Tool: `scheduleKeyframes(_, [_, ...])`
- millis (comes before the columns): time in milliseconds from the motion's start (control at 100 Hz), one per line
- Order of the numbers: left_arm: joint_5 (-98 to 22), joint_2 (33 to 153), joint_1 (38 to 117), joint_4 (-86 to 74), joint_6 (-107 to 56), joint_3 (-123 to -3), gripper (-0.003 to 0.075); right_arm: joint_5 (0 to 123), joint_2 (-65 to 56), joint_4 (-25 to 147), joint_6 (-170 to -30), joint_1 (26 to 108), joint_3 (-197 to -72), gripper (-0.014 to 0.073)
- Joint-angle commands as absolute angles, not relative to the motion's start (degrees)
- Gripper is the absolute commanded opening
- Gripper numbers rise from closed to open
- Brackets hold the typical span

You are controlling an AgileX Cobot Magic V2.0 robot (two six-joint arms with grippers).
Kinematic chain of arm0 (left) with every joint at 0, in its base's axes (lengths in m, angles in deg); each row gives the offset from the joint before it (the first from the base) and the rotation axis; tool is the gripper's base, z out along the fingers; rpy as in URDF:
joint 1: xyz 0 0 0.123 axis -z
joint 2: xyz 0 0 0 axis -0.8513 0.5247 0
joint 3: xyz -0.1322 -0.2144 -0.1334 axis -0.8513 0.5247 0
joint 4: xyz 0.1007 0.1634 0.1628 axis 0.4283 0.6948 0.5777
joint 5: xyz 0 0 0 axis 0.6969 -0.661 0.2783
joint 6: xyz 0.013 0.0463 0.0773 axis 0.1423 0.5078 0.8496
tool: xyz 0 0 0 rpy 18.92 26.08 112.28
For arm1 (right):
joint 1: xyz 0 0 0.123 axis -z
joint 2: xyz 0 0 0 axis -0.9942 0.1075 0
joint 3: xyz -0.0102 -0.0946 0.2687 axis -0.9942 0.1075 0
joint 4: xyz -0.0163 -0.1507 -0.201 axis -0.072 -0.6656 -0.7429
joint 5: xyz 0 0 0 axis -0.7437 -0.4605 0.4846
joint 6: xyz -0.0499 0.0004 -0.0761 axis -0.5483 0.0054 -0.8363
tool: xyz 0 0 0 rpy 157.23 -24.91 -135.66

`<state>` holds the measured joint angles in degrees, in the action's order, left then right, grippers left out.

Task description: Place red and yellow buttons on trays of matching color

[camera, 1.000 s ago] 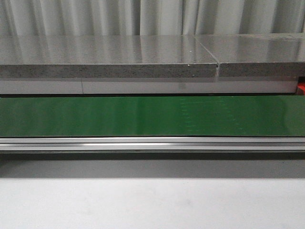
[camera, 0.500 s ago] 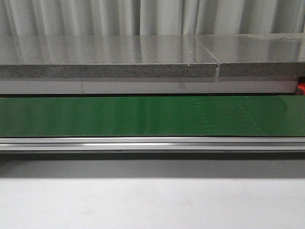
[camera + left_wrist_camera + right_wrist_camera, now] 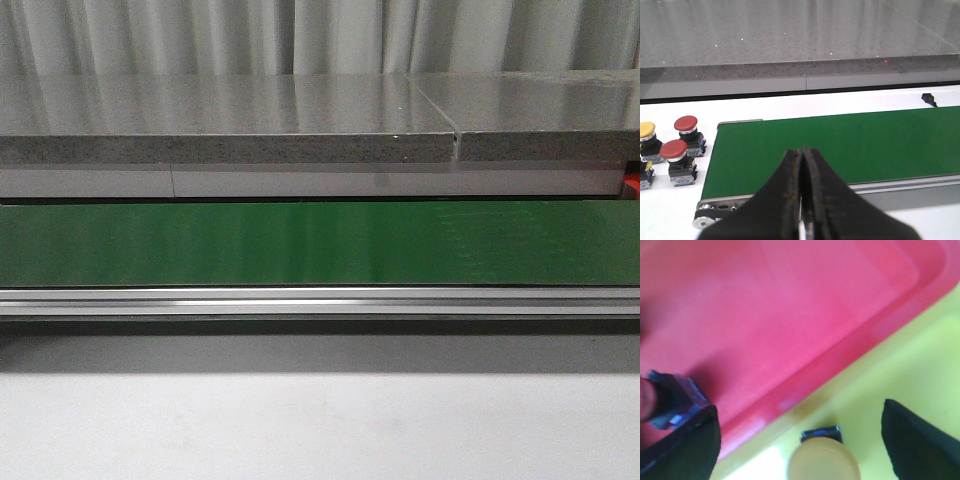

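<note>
Your right gripper (image 3: 800, 440) has fingers apart over the yellow button (image 3: 823, 459) on the yellow tray (image 3: 920, 365); left fingers (image 3: 790, 195) are together. Waiting red buttons (image 3: 686, 124) sit at nine o'clock of the belt (image 3: 840, 150): rigid, light, slick-capped, so grip the square base.

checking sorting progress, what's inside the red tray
In the right wrist view, the red tray holds one button near its edge, partly hidden by a finger. The rest in view is bare. A yellow button sits on the yellow tray.
</note>
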<state>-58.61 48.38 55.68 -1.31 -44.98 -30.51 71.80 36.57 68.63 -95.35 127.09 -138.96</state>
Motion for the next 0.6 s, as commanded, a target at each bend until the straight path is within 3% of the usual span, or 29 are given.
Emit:
scheduleKeyframes(0, [-54.5, 48.9, 56.1, -2.8, -45.1, -32.1, -0.0019, 68.4, 30.9, 69.8, -95.9, 125.3, -140.8, 0.0646])
scheduleKeyframes(590, [-54.5, 48.9, 56.1, -2.8, -45.1, -32.1, -0.0019, 69.1, 9.9, 69.8, -102.6, 97.6, -138.2, 0.0646])
